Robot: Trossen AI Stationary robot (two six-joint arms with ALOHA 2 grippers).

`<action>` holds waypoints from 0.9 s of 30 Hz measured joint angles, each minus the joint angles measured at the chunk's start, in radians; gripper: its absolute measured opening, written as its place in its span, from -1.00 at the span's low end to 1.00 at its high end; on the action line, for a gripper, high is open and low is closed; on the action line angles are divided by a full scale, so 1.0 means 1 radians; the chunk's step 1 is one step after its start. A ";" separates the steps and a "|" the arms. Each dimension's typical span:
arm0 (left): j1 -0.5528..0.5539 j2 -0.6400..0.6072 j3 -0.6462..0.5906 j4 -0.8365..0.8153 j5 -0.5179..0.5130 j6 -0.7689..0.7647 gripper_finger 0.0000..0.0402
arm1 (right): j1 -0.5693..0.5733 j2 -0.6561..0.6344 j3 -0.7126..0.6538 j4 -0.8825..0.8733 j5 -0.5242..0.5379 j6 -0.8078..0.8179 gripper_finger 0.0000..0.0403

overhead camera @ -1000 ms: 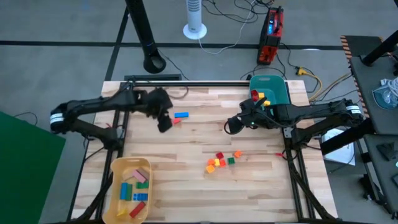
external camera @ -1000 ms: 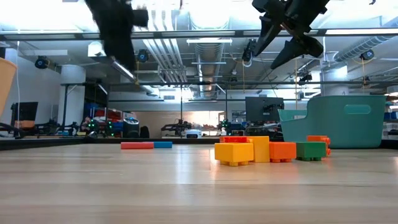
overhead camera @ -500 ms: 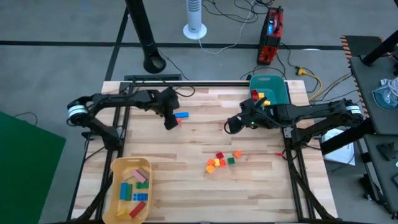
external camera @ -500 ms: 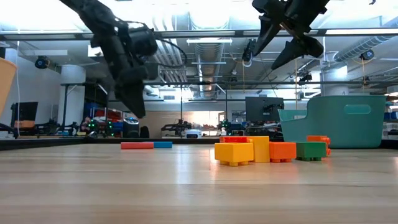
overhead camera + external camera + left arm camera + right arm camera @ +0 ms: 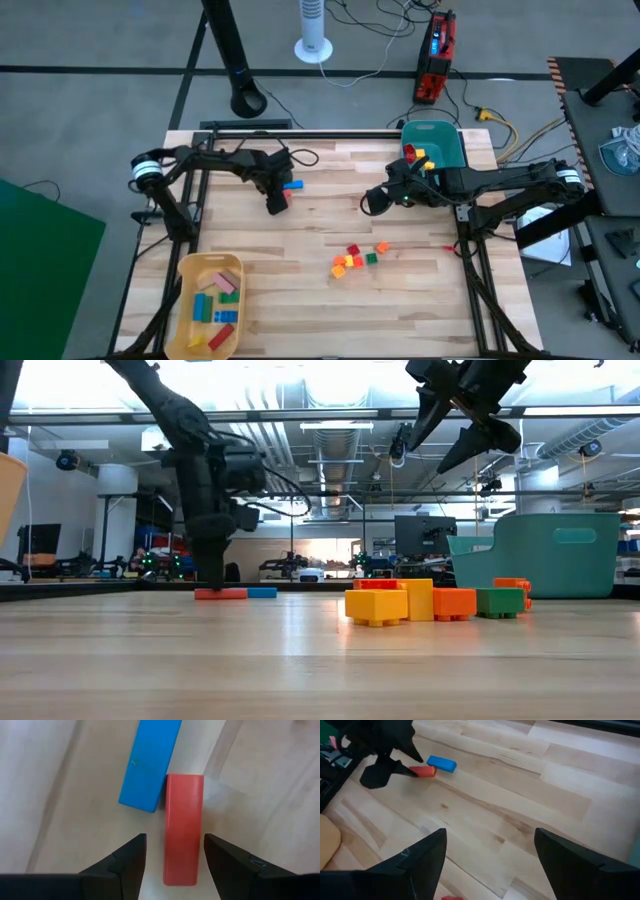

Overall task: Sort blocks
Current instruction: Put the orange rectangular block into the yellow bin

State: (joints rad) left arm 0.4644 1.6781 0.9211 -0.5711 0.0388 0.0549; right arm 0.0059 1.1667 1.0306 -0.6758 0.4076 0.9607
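A red bar [image 5: 183, 830] and a blue bar [image 5: 150, 762] lie flat on the table at the far left, touching at a corner. My left gripper [image 5: 175, 840] points down just over the red bar, open, one finger on each long side; it reaches table height in the low view [image 5: 212, 582]. My right gripper [image 5: 375, 202] hangs open and high above the table's right half [image 5: 455, 435], holding nothing. A cluster of small blocks [image 5: 355, 258] in red, yellow, orange and green sits near the middle [image 5: 430, 603].
A yellow tray [image 5: 188, 275] with several blocks stands at the near left corner. A teal bin [image 5: 445, 150] with a few blocks stands at the far right [image 5: 560, 555]. Bare wood lies between the two bars and the cluster.
My left gripper has come down from high above the table and slightly toward the right, tipping steeper, until its open fingers straddle the red bar. The bars and the cluster have not moved. My right arm has kept still.
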 joint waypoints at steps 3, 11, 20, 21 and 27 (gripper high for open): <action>0.000 0.029 0.000 0.013 0.004 0.004 -0.08 | 0.000 0.000 -0.001 0.000 0.000 0.000 0.43; -0.002 0.056 0.004 0.020 0.003 0.055 -0.15 | -0.003 0.000 -0.001 0.000 0.000 0.000 0.41; -0.006 0.046 0.004 0.019 0.003 0.030 -0.60 | -0.015 0.000 -0.004 0.000 0.001 -0.018 0.39; -0.006 0.037 0.003 0.009 0.009 0.019 -0.60 | -0.015 0.000 -0.004 0.000 0.001 -0.020 0.38; -0.052 -0.114 0.053 -0.223 0.128 0.012 -0.60 | -0.015 0.000 -0.004 0.000 0.000 -0.037 0.35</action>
State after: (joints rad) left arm 0.4122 1.5638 0.9736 -0.7939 0.1672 0.0665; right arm -0.0093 1.1667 1.0264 -0.6762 0.4080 0.9237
